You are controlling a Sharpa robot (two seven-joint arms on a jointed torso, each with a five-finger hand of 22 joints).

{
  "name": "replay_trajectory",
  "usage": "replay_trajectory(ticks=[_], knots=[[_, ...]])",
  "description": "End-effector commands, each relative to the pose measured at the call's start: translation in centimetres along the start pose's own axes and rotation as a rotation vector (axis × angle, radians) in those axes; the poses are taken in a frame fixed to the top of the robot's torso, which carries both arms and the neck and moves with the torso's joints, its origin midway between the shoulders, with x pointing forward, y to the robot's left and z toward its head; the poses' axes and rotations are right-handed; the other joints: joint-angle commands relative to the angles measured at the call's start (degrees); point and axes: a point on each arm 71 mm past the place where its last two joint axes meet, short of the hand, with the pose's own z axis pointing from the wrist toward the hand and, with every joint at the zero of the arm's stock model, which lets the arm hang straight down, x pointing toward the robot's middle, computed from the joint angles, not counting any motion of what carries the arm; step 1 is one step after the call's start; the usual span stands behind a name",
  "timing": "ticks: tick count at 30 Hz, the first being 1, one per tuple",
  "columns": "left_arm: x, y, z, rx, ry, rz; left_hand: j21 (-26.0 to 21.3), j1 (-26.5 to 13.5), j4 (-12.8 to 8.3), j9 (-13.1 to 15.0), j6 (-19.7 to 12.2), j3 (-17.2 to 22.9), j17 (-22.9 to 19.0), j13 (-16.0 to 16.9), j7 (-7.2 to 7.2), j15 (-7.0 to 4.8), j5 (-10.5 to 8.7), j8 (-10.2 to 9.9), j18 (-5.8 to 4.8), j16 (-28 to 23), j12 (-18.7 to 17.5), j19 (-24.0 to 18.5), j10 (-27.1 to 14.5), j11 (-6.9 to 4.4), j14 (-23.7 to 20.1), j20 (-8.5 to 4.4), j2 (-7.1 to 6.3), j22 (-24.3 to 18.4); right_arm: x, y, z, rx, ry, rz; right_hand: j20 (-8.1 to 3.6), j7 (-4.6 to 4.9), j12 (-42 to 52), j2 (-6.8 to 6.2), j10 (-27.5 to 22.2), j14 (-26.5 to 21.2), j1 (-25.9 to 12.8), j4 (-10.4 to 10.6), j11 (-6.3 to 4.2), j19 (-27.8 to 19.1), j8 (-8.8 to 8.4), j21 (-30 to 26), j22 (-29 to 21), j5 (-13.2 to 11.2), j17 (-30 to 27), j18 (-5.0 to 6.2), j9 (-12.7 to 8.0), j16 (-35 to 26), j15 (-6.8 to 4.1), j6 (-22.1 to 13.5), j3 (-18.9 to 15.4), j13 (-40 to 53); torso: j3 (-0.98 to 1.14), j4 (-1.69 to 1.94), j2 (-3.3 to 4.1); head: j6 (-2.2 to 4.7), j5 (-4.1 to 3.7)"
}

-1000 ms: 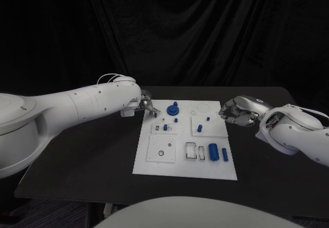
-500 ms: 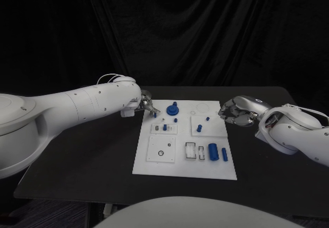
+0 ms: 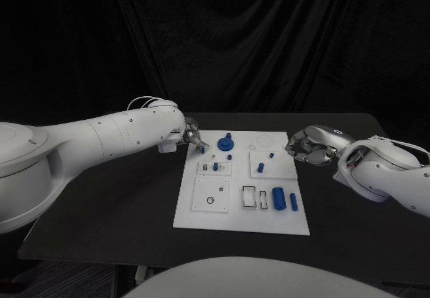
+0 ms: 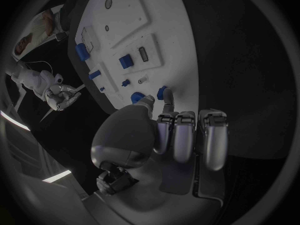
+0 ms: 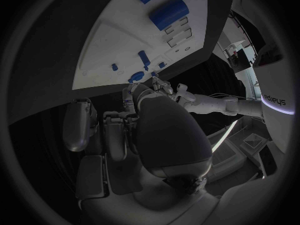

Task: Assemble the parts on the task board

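Note:
The white task board [image 3: 206,214] lies in the middle of the black table. Blue parts on it include a round knobbed piece [image 3: 225,143], a thick cylinder [image 3: 279,198], a slim bar [image 3: 293,200] and a short peg [image 3: 261,167]. My left hand [image 3: 192,138] hovers at the board's far left corner, just above a small blue peg [image 4: 164,91], and holds nothing. My right hand [image 3: 309,146] is just off the board's right edge, fingers curled in with nothing in them. The board [image 5: 125,40] and cylinder [image 5: 167,12] lie ahead of it.
Square white insets [image 3: 212,194] with holes and slots sit on the board's near half. Bare black tabletop [image 3: 107,211] surrounds the board on both sides and in front. A dark curtain hangs behind the table.

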Motion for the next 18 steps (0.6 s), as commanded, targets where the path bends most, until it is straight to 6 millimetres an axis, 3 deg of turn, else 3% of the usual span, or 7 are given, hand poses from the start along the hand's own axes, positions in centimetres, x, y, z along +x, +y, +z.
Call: replay_trajectory(ticks=[1, 18], knots=[[0.17, -0.30, 0.10, 0.024, 0.001, -0.001, -0.2, 0.5, -0.4, -0.1, -0.2, 0.0, 15.1, 15.0, 0.29, 0.43, 0.23, -0.2, -0.35, 0.2, 0.1, 6.0, 5.9, 0.42, 6.0, 0.23, -0.02, 15.1, 0.17, -0.12, 0.00, 0.019, 0.010, 0.000, -0.08, 0.04, 0.2, 0.52, 6.1, 6.0, -0.1, 0.1, 0.28, 0.1, 0.24, -0.3, 10.1, 0.4, 14.9, 0.17, -0.1, 0.0, 0.30, 0.2, 0.4, 15.1, 0.01, -0.02, 0.00, 0.00, 0.11], [0.19, -0.13, 0.21, 0.025, -0.014, -0.009, -0.2, 1.6, -1.5, -0.3, -0.6, 1.0, 15.1, 15.0, 0.41, 0.51, 1.61, -1.1, -0.35, 0.2, 0.1, 6.0, 5.9, 0.51, 6.0, 0.33, 0.02, 15.1, 0.23, -0.10, 0.04, 0.020, 0.017, 0.000, -0.08, 0.07, 0.2, 0.57, 6.1, 6.0, -0.1, 0.0, 0.32, 0.0, 0.25, -0.5, 10.1, 0.4, 14.9, 0.20, -0.1, 0.0, 0.32, 0.2, 0.5, 15.1, 0.01, 0.01, -0.01, 0.00, 0.24]])
